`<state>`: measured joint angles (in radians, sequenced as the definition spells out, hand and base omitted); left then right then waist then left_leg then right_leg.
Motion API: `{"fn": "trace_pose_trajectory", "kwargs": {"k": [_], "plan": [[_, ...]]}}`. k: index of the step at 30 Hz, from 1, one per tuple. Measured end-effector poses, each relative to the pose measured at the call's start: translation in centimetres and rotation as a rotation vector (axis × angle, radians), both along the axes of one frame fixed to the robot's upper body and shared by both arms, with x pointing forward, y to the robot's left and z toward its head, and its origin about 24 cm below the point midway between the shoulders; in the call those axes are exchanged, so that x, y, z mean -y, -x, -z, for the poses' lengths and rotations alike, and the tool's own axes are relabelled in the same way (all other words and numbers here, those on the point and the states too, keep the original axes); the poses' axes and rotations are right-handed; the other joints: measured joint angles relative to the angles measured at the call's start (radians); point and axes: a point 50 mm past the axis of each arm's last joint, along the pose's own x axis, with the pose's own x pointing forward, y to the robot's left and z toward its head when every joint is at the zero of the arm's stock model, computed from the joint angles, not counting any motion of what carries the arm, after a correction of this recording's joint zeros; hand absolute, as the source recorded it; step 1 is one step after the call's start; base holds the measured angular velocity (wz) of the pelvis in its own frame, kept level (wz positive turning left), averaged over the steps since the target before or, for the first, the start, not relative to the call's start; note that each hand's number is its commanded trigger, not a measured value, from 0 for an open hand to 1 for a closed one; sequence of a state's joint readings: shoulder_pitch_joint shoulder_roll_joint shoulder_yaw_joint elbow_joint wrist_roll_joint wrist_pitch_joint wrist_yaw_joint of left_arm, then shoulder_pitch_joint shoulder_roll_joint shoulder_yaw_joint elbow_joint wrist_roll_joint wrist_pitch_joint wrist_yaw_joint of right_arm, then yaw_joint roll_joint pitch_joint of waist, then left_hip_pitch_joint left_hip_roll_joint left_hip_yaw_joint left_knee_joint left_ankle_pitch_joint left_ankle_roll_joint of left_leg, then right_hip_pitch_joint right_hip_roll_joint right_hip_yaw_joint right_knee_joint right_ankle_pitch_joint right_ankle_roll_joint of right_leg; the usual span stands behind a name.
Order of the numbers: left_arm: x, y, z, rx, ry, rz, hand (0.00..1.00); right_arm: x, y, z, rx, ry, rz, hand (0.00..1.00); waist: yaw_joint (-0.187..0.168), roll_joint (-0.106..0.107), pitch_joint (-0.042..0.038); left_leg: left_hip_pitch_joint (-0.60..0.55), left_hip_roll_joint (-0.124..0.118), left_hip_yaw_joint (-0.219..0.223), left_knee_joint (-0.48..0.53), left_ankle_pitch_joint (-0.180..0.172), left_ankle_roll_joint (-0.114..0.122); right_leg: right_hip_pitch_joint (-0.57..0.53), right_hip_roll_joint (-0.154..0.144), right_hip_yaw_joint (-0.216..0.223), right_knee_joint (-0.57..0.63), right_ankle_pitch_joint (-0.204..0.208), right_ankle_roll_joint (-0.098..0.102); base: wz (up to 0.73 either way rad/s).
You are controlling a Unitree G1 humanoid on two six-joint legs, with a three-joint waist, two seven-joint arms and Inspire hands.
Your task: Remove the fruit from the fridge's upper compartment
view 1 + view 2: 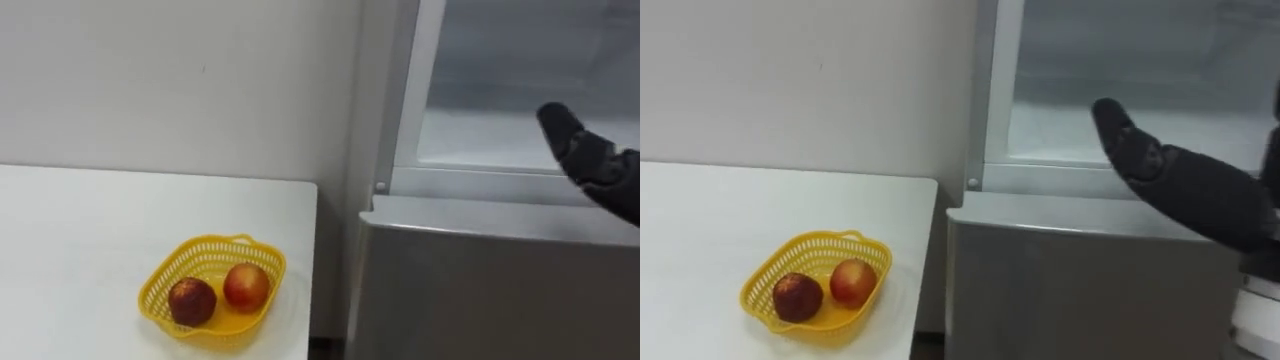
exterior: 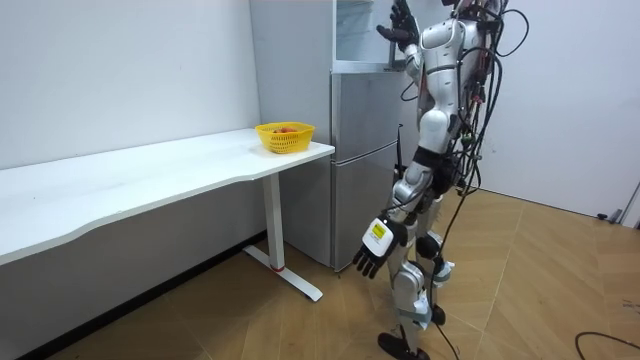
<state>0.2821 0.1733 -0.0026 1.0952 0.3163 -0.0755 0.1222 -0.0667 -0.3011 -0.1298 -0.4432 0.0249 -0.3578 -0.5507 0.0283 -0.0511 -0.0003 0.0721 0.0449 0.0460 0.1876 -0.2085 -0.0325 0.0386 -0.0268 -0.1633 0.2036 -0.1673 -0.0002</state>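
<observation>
Right hand (image 1: pixel 1160 168) is up at the open upper fridge compartment (image 1: pixel 1060 130), fingers straight and close together, empty. Left hand (image 2: pixel 372 250) hangs relaxed by the thigh. Two reddish fruits (image 1: pixel 853 282) sit in the yellow basket (image 1: pixel 758 283) on the desk (image 1: pixel 700 220)

Two fruits (image 1: pixel 246 286) in basket (image 1: pixel 200 243) on table (image 1: pixel 80 240); fridge (image 1: pixel 480 290) right.

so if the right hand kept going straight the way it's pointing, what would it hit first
Likely the pale back wall of the grey fridge's open upper compartment: the black right hand points into it and nothing shows in between, though depth is unclear.
</observation>
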Motion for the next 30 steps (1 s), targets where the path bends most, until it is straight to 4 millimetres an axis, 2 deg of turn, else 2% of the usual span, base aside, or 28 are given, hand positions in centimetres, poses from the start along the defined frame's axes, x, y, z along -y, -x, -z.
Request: {"fn": "trace_pose_trajectory", "kwargs": {"k": [9,11,14,15,17,22,30], "plan": [[-0.1,0.1,0.0,0.000,-0.002,0.005,0.00,1.9,1.2,2.8,-0.107,-0.070,0.121,0.00,-0.040,0.009,0.0046,0.003,0.000,0.009,-0.002,-0.002,0.003,-0.002,0.002,0.015,0.001,-0.001,0.002,-0.03],[-0.1,0.2,0.0,-0.004,-0.002,0.004,0.00,2.7,1.0,4.1,-0.160,-0.092,0.162,0.00,-0.050,0.014,0.0072,0.004,0.000,0.013,-0.003,-0.003,0.004,-0.002,0.003,0.022,0.002,-0.002,0.003,-0.06],[-0.1,0.2,0.0,-0.004,-0.004,0.007,0.00,3.7,1.1,6.4,-0.266,-0.115,0.223,0.00,-0.050,0.019,0.0068,0.008,0.001,0.026,-0.003,-0.003,0.004,-0.005,0.003,0.030,0.005,-0.002,0.003,-0.09],[-0.1,0.2,0.0,-0.004,-0.004,0.009,0.00,3.8,1.2,6.8,-0.282,-0.116,0.229,0.00,-0.050,0.019,0.0061,0.008,0.001,0.029,-0.003,-0.003,0.004,-0.006,0.003,0.034,0.006,-0.002,0.003,-0.13],[-0.1,0.1,0.0,-0.001,-0.004,0.009,0.00,4.1,1.5,8.0,-0.340,-0.121,0.243,0.00,-0.046,0.031,-0.0013,0.008,0.000,0.039,-0.011,-0.004,0.005,-0.013,0.004,0.047,0.008,-0.002,0.005,-0.13],[-0.3,-0.1,-0.1,0.011,-0.021,0.000,0.00,4.8,1.7,9.5,-0.407,-0.184,0.258,0.00,-0.048,0.048,-0.0037,0.014,0.000,0.048,-0.021,-0.004,0.006,-0.020,0.004,0.055,0.015,-0.005,0.008,-0.06],[-0.3,-0.1,-0.1,0.008,-0.027,-0.001,0.00,6.3,3.5,12.4,-0.498,-0.352,0.362,0.00,-0.060,0.036,0.0007,0.019,-0.004,0.051,-0.021,-0.004,0.006,-0.021,0.000,0.055,0.011,-0.011,0.011,0.00]]}}
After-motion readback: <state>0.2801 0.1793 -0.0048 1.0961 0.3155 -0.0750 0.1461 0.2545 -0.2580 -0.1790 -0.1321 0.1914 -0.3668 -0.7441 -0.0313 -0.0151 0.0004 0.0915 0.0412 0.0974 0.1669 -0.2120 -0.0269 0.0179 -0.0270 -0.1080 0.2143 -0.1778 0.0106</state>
